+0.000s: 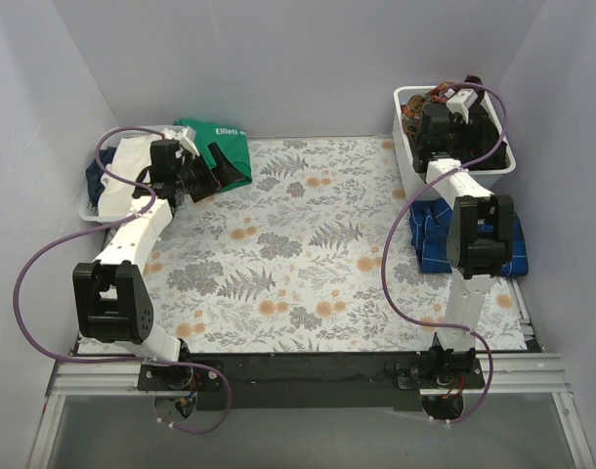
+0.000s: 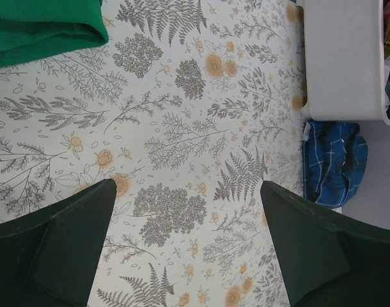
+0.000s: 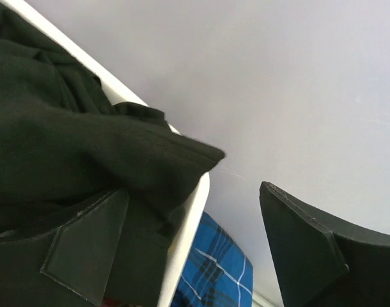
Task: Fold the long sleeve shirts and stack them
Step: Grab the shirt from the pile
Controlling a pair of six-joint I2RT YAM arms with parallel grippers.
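Fetching the next shirt seems the step in hand. The right tool [image 3: 192, 192], released and empty, hovers at the black shirt [image 3: 67, 147] in the far-right bin [image 1: 407, 168]. 1 blue plaid shirt [image 1: 430, 239] lies on the desk [image 1: 298, 254] beside it. The left tool [image 2: 188, 185] is released too. Next, the right tool must close on the black cloth and lift.

Only one readable mark: white printed lettering on the crumpled green cloth top [image 1: 230, 147] in the top external view, starting roughly "Ellieti", the rest too small and lost in a fold; nothing legible in either wrist view.
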